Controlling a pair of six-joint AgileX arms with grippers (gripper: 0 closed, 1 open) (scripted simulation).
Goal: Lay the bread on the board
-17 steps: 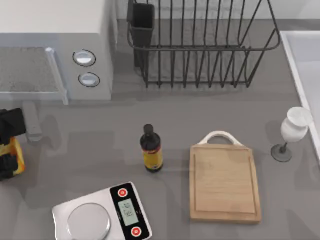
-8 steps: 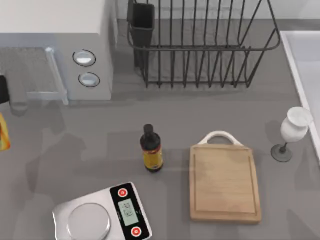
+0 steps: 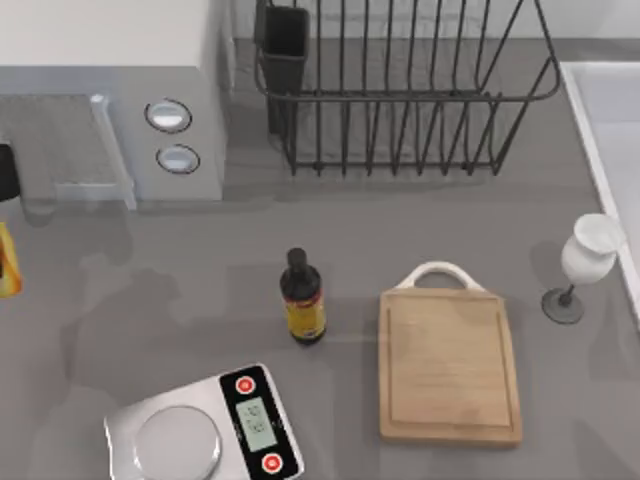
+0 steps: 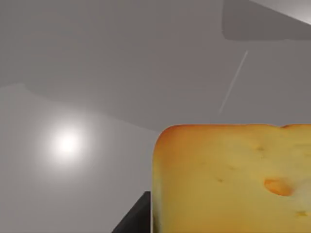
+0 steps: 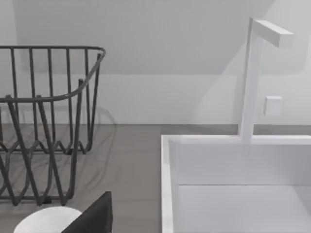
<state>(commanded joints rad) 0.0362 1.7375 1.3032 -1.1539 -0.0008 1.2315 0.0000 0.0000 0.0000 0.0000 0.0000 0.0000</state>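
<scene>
At the table's far left edge, the left gripper [image 3: 4, 175] grips the golden-yellow porous bread slice [image 4: 233, 179]; the light wooden cutting board [image 3: 449, 365] lies well apart, right.

The bread [image 4: 233, 179] is golden yellow with an orange-brown crust and little holes. The board [image 3: 448, 366] is light wood — its handle [image 3: 439, 272] is white. The desk [image 3: 400, 220] is grey, the rack [image 3: 400, 90] black, the glass [image 3: 588, 255] white.
</scene>
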